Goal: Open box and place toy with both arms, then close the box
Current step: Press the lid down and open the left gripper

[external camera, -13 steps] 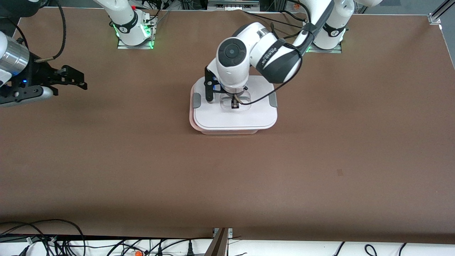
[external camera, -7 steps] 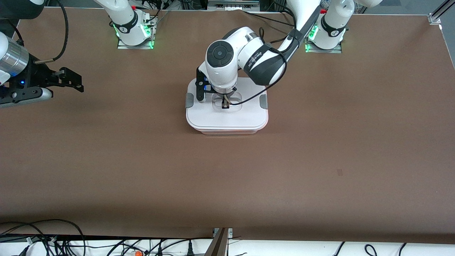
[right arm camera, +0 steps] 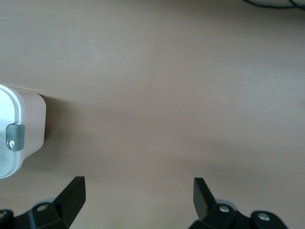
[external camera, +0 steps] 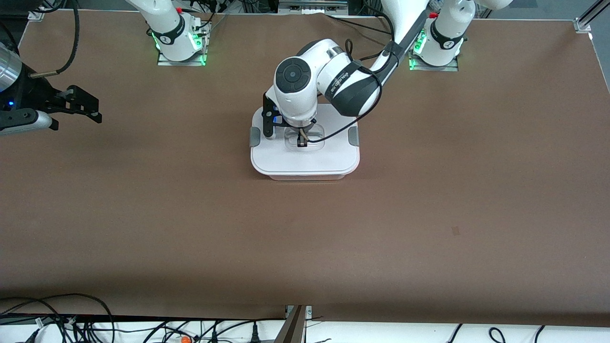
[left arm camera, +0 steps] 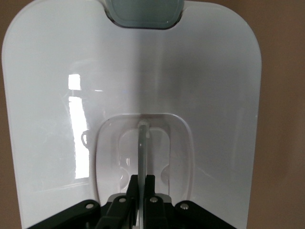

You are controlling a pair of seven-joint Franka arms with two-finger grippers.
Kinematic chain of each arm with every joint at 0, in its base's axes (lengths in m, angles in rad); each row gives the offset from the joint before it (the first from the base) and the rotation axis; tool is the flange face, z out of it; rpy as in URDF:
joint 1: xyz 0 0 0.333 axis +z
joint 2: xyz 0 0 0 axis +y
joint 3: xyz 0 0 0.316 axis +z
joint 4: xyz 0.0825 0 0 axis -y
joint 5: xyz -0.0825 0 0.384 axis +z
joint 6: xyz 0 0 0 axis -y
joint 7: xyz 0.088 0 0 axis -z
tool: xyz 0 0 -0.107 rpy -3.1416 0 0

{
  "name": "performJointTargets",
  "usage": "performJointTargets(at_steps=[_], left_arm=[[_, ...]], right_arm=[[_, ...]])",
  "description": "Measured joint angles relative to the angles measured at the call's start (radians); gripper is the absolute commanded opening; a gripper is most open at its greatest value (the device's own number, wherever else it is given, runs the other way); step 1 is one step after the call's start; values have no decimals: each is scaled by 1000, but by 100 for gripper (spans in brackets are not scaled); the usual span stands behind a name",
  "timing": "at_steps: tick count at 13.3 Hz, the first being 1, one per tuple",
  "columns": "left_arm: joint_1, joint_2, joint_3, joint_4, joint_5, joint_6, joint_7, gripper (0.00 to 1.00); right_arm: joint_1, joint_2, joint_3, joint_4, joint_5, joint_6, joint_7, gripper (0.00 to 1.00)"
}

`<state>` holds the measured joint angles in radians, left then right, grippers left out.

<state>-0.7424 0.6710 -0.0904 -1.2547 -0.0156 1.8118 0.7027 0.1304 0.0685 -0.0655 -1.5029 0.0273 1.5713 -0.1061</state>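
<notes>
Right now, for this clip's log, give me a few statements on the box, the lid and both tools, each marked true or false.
1. The lid sits on the box. True.
2. The left tool is shut on the lid's centre handle. True.
3. The right tool grips a side clip. False: it hangs open over bare table toward the right arm's end.
4. The toy lies on the table beside the box. False: no toy is visible.

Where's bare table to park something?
Bare brown table runs between the white-lidded pink plastic box and the front edge, plus both ends. Crowded only at the box, where the left gripper grips its clear handle.
</notes>
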Motion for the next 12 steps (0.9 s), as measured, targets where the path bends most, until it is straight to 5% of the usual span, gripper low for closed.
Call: performJointTargets(at_steps=[11,12], left_arm=[[-13,10,3,1,18,-7,-37,3],[-16,10,6,1,19,-7,-43,100]], right_arm=[[0,0,6,1,7,5,10,100],[0,0,5,1,7,5,10,100]])
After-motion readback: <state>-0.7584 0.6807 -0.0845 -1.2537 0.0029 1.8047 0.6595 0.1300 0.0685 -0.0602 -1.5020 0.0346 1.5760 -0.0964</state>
